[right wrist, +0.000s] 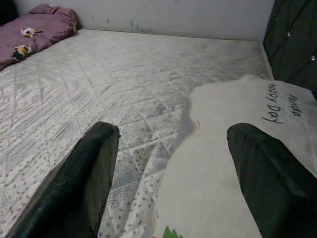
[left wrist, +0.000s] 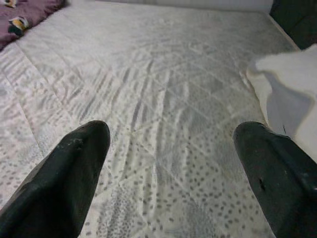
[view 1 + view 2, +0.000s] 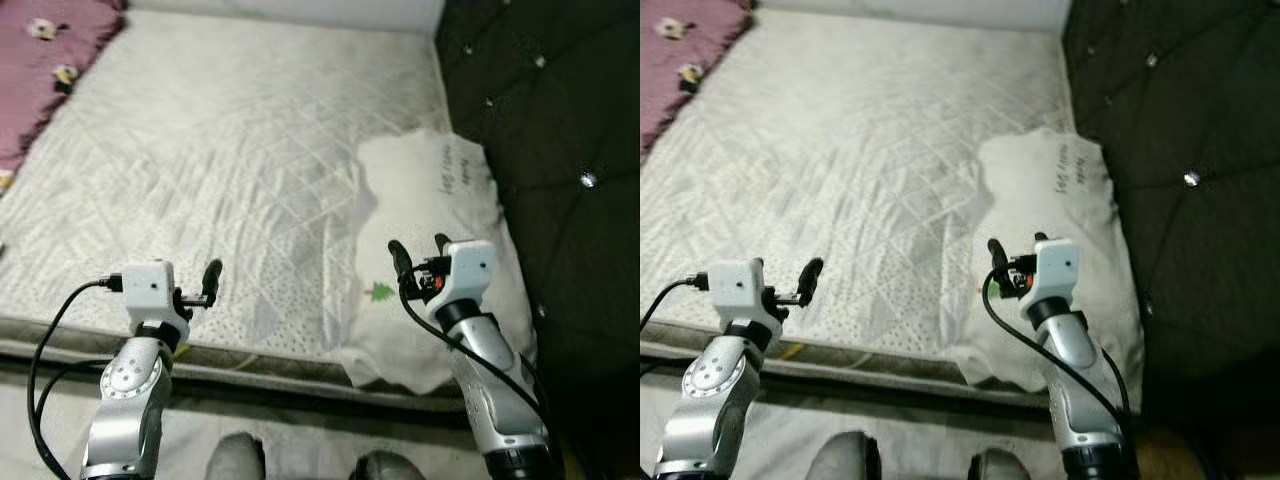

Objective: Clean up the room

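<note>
A white pillow point(image 3: 430, 190) with a small green tree print and handwriting lies at the right end of a bare white quilted mattress point(image 3: 220, 140), against the headboard. My right gripper point(image 3: 419, 248) hovers open above the pillow's near half, nothing between its fingers; in the right wrist view the pillow point(image 1: 237, 124) lies under the right finger. My left gripper point(image 3: 198, 283) is open above the mattress's near edge, holding nothing. The left wrist view looks over the quilted mattress point(image 2: 163, 99), with the pillow point(image 2: 292, 74) off to one side.
A crumpled purple blanket point(image 3: 45, 60) with small flower prints lies at the mattress's far left corner. A dark tufted headboard point(image 3: 560, 120) stands along the right. A pale wall point(image 1: 173, 15) runs behind the bed. The mattress's near edge point(image 3: 260, 360) is just before me.
</note>
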`<state>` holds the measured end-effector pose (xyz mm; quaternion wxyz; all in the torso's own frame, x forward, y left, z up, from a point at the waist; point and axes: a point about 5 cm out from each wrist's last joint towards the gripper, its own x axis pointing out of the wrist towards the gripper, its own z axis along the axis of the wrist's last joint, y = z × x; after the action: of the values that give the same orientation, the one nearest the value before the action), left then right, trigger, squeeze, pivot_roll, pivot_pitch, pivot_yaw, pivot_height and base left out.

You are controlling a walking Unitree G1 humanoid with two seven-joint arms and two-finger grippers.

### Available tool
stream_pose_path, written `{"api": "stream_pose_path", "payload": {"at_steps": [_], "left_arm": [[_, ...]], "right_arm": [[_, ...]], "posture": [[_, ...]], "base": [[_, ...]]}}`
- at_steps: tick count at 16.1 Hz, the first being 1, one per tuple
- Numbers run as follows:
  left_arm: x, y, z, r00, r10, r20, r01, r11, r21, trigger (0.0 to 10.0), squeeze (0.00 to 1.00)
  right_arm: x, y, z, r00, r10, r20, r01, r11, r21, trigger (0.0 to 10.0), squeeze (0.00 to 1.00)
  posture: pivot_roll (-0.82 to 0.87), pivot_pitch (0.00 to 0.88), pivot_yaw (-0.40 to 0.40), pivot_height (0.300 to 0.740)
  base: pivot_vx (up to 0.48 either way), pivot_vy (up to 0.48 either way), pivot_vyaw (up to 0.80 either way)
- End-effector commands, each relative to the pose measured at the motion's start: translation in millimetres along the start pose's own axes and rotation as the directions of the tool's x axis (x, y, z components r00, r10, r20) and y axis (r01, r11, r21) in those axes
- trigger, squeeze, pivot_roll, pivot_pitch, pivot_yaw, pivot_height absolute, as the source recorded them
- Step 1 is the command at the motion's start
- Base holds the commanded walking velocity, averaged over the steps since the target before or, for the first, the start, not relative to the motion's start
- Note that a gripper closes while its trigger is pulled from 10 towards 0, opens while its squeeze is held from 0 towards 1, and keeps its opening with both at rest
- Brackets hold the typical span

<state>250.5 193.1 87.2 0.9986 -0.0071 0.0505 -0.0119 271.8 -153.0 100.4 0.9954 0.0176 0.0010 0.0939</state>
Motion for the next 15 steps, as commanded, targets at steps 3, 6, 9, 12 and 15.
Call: {"api": "stream_pose_path", "payload": {"at_steps": [3,6,9,12,15], "left_arm": [[-1.1,-1.2,-5.2,1.000,-0.002,-0.028,0.002,1.000,-0.002,10.0,0.00],[-0.5,-2.7,-6.5,0.999,-0.011,-0.034,0.011,1.000,-0.010,10.0,0.00],[1.4,-6.0,-7.2,0.999,-0.030,-0.034,0.029,0.999,-0.023,10.0,0.00],[2.7,-6.2,-6.0,0.999,-0.031,-0.025,0.031,0.999,-0.018,10.0,0.00],[3.9,-5.8,-5.4,0.999,-0.029,-0.019,0.029,0.999,-0.015,10.0,0.00]], "right_arm": [[-3.2,-7.9,0.0,1.000,-0.026,-0.006,0.026,1.000,0.003,10.0,0.00],[-4.2,-12.5,1.0,0.998,-0.062,-0.010,0.063,0.998,0.029,10.0,0.00],[-6.4,-14.3,-3.0,0.997,-0.062,-0.034,0.063,0.998,0.021,10.0,0.00],[-5.7,-16.4,-3.8,0.997,-0.064,-0.034,0.064,0.998,0.013,10.0,0.00],[-3.6,-18.3,-4.0,0.997,-0.062,-0.038,0.062,0.998,0.005,10.0,0.00]], "posture": [[0.01,0.102,-0.026,0.740],[0.00,0.099,-0.030,0.740],[0.00,0.097,-0.032,0.740],[0.01,0.091,-0.034,0.740],[0.01,0.085,-0.040,0.740]], "base": [[0.000,0.000,0.00],[0.000,0.000,0.00],[0.000,0.472,-0.53],[0.000,0.480,-0.77],[0.000,0.480,-0.18]]}}
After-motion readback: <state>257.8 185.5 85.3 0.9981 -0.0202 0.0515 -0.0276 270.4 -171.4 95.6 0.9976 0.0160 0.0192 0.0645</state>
